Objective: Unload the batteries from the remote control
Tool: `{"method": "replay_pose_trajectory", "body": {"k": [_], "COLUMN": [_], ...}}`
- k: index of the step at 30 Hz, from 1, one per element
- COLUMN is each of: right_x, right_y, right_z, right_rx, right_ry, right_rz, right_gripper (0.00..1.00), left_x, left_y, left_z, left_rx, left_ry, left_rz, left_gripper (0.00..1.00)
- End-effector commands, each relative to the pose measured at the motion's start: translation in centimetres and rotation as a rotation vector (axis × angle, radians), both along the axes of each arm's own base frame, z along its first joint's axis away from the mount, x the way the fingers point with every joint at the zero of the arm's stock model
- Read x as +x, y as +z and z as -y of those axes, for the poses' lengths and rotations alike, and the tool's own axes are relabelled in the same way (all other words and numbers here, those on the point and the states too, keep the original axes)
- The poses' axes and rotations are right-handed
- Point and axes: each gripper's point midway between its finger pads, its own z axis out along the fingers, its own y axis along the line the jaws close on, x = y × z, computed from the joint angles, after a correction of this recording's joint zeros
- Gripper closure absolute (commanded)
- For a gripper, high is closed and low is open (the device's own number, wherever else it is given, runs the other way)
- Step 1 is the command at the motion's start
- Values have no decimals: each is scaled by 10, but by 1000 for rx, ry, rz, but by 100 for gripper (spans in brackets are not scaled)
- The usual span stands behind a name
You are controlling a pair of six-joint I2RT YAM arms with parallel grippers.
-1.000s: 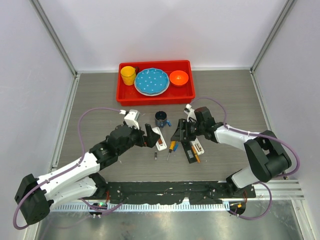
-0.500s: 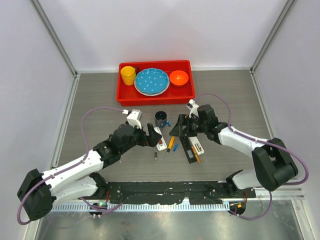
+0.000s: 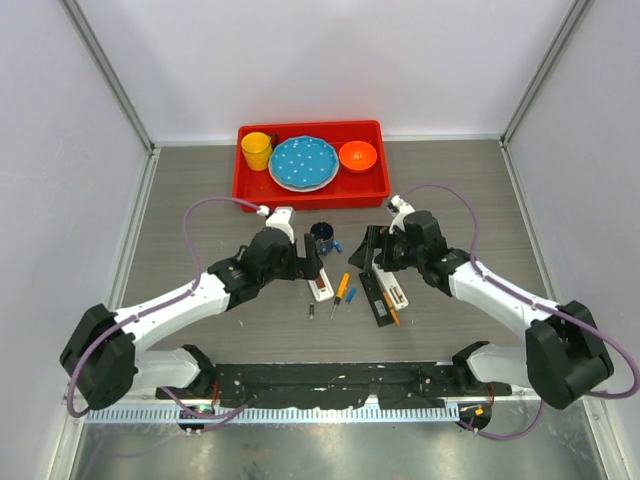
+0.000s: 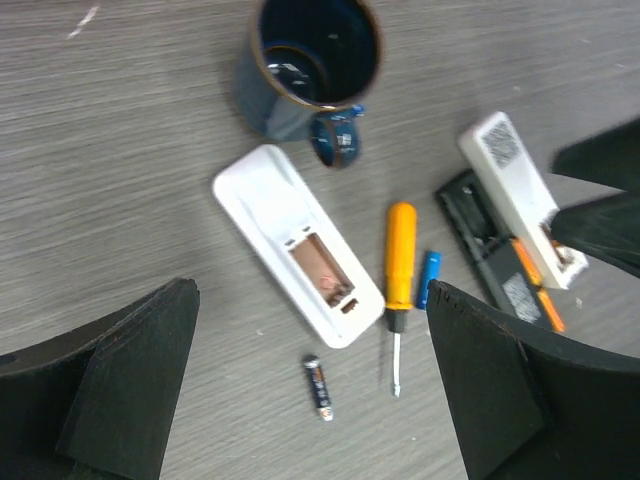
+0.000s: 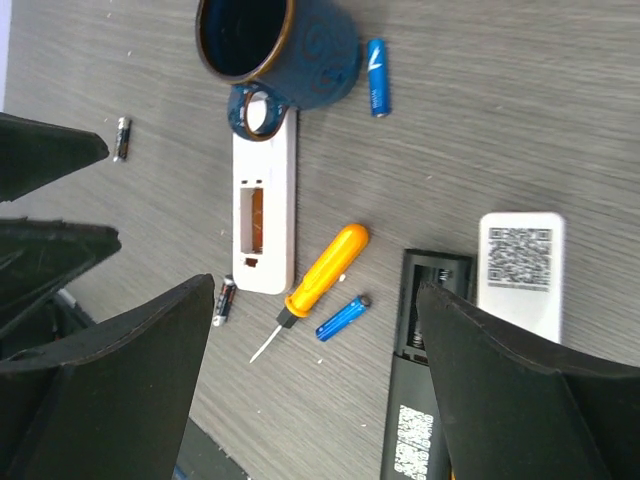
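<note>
Your left fingers (image 4: 120, 390) and your right fingers (image 5: 110, 370) are both spread wide with nothing between them, hovering above the tabletop (image 4: 120, 150). The white remote (image 4: 290, 235) next to the mug (image 4: 310, 60) lies back up with its bay open and bare, so treat that one as done. Loose cells lie around it: a blue battery (image 4: 428, 278) just beside the screwdriver (image 4: 400, 262), a dark battery (image 4: 318, 387) near the remote's open-bay end, a second blue battery (image 5: 375, 63) by the mug, and a second dark battery (image 5: 122, 138) farther out. The remaining work looks to be on the right, where a second white remote (image 5: 520, 275) lies against a black remote (image 5: 408, 395). A long orange tool (image 4: 530, 268) shows there, but you cannot tell from here whether a battery sits in a bay. If one does, go for it with your right fingers, which are nearer. Come down along the length of the cell, with one finger on each long side. Close gently, because a thin round cell is likely to roll or squirt out. If it is seated, lift one end first instead of pulling it flat. You can use your left fingers to pin the remote so it does not drag, and keep them clear of the screwdriver and the loose cells.
</note>
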Motion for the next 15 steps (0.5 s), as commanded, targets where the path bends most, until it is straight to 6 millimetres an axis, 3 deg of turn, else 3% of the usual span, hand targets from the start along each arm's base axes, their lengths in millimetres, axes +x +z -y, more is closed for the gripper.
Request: {"method": "replay_pose_trajectory", "body": {"k": [1,4,6,10,15], "right_x": [8,9,11,8,9], "right_y": [12,17,18,28,48], "right_z": [21,35,45,59,86], "right_rx": [-77,-118,-149,-177,-197], "right_ry": [-87,-137,-176,-203,-339], "right_rz": [80,113,135,185,253], "right_gripper": [13,13,1,0,0], "left_x": [17,25,27,34,32], "left_y": [-7,-12,-10,-5,3], "left_z": [-29,-54,-69,-107,-134], "left_rx": [76,88,94,128,227], "left_ry": [109,192,237,347,423], "left_rz": [-61,-98,-109,-103,-85], "left_gripper": [1,0,0,0,0]}}
